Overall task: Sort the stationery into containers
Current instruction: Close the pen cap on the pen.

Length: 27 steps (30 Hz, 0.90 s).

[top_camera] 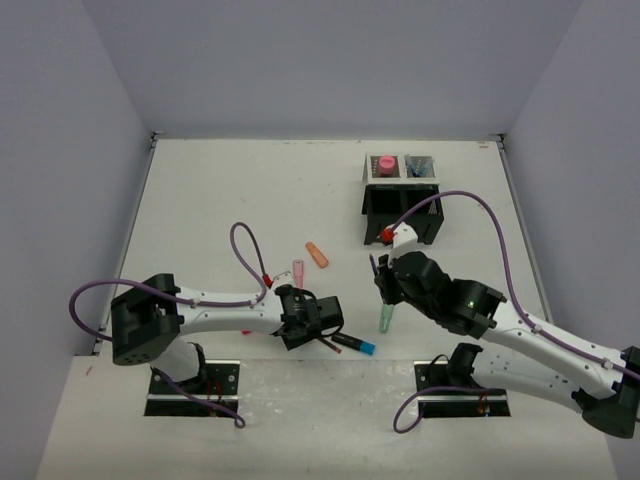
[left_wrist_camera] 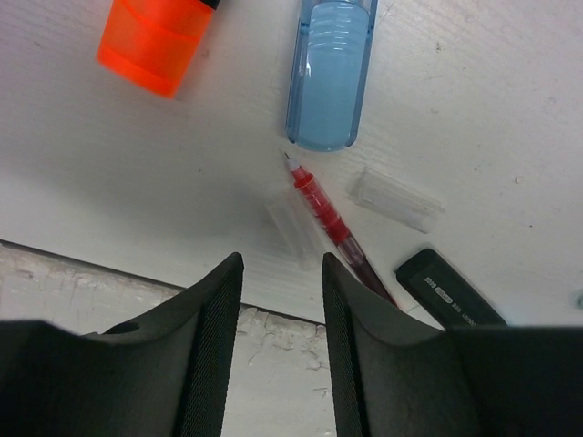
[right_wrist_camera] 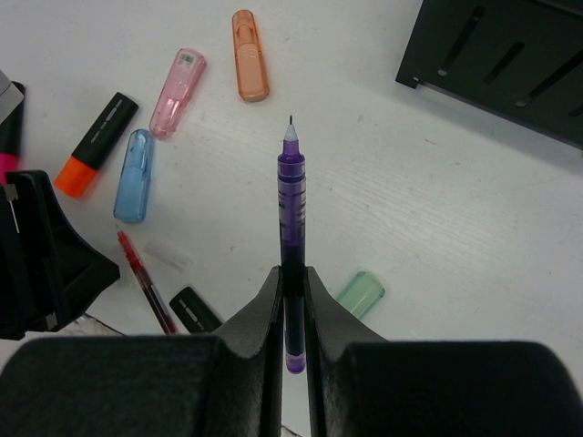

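Observation:
My right gripper [right_wrist_camera: 291,278] is shut on a thin purple pen [right_wrist_camera: 291,196], held off the table with its tip pointing away; it also shows in the top view [top_camera: 385,285]. A mint cap [right_wrist_camera: 361,294] lies just right of it. My left gripper [left_wrist_camera: 282,264] is open and empty, low over the table's near edge. A red pen [left_wrist_camera: 328,218] lies ahead of its right finger, beside a blue cap [left_wrist_camera: 328,73], an orange highlighter [left_wrist_camera: 150,41] and a black barrel [left_wrist_camera: 451,291]. The black mesh organizer [top_camera: 400,205] stands at the back right.
A pink item [top_camera: 385,163] and blue pens [top_camera: 418,165] sit in the organizer's rear compartments. A peach cap [top_camera: 317,255] and a pink cap [top_camera: 298,270] lie mid-table. Two clear caps [left_wrist_camera: 396,200] lie by the red pen. My left gripper [right_wrist_camera: 46,255] is close to the right one.

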{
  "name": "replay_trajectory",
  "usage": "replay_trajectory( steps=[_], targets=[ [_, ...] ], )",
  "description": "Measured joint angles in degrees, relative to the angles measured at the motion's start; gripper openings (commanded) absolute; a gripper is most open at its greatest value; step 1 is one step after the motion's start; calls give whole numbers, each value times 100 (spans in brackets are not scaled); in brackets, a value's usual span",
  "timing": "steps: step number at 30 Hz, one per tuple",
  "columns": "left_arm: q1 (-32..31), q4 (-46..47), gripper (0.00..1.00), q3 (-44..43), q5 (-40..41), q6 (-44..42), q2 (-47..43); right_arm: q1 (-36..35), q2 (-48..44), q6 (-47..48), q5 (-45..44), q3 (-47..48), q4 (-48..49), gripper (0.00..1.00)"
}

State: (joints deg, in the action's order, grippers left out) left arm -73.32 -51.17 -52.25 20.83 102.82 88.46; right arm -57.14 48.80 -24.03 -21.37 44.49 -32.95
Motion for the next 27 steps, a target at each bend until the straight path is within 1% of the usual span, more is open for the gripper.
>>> replay_trajectory(
  steps=[3, 5, 13, 19, 21, 24, 27],
  targets=[
    [0, 11, 40, 0, 4, 18, 59, 0, 15, 3, 1, 0, 0, 0],
    [0, 12, 36, 0, 1, 23, 81, 0, 51, 4, 2, 0, 2, 0],
    [25, 232, 36, 145, -13, 23, 82, 0, 151, 23, 55, 0, 2, 0],
    [213, 506, 35, 295, -124, -20, 164, 0, 153, 63, 148, 0, 2, 0],
    [245, 566, 31, 295, -131, -38, 160, 0, 153, 69, 158, 0, 2, 0],
    [256, 587, 20, 300, -146, -39, 166, 0, 157, 75, 185, 0, 7, 0],
    [267, 697, 7, 376, -161, -36, 116, 0, 157, 99, 256, 0, 39, 0]
  ],
)
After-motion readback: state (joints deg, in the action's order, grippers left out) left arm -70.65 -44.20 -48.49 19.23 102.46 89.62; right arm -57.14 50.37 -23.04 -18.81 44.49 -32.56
